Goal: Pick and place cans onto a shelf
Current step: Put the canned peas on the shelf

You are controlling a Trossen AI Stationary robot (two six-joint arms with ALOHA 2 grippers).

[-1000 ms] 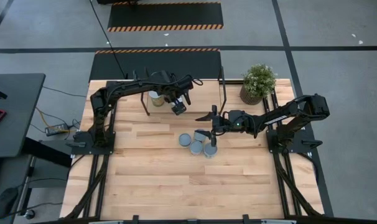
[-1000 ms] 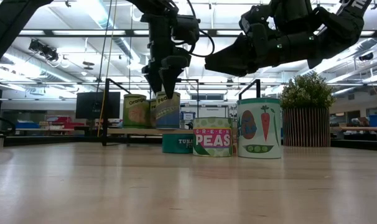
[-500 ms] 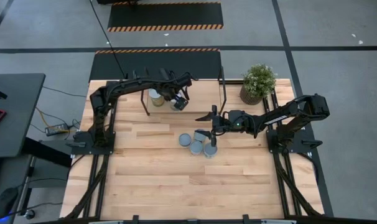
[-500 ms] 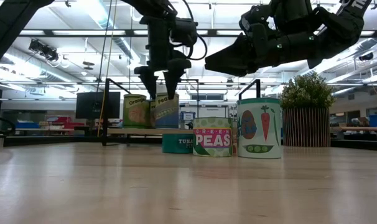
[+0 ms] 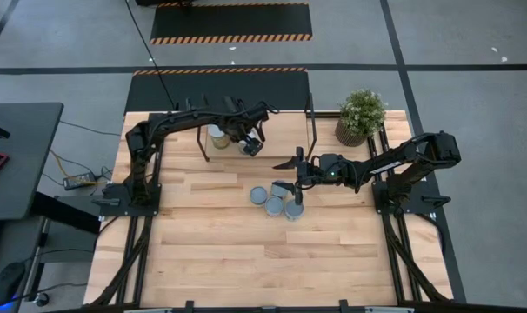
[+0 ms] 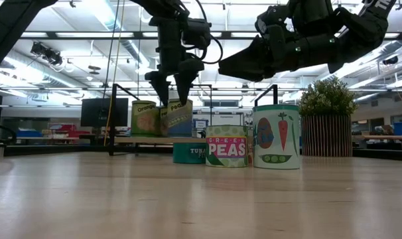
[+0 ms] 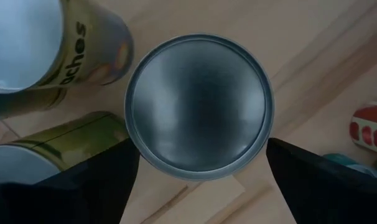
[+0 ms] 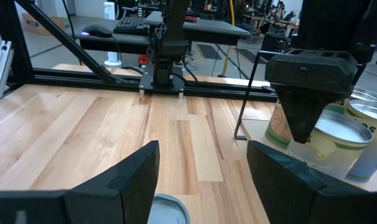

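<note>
From above, your left gripper (image 5: 249, 142) hovers over a can (image 5: 244, 143) on the shelf (image 5: 285, 142). At table level, its fingers stand released astride the can. Your right gripper (image 5: 291, 163), open, waits above the remaining cans (image 5: 273, 199). Next, lift clear.

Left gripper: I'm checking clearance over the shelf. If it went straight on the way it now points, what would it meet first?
Most likely the silver lid of the can right beneath it on the shelf. The left gripper points down with its fingers open either side of that can. How big the gap is above the lid is unclear.
</note>
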